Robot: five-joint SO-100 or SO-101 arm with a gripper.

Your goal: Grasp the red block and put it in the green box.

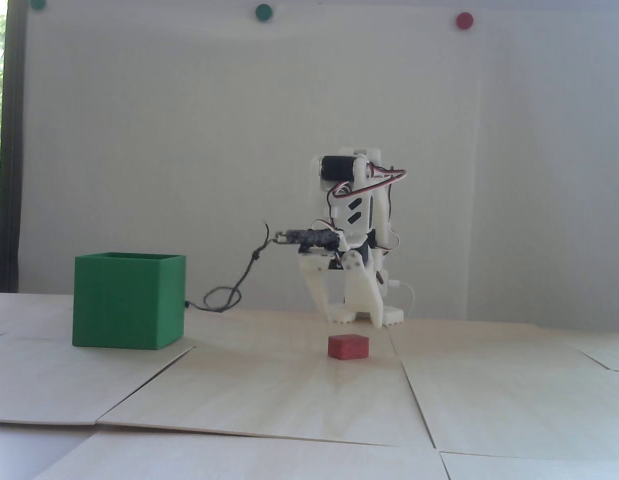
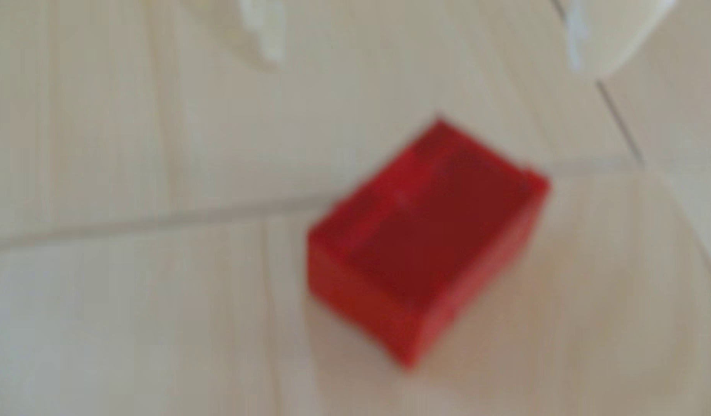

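Fixed view, end effector (image 1: 352, 317) spread wide, empty, above red block (image 1: 348, 347)

1. The white arm's hand (image 1: 350, 320) hangs spread wide, fingertips pointing down, just above and behind the red block (image 1: 348, 346).
2. The block lies alone on the pale wooden surface (image 1: 289, 395).
3. The green box (image 1: 127, 301) stands well apart at the left.
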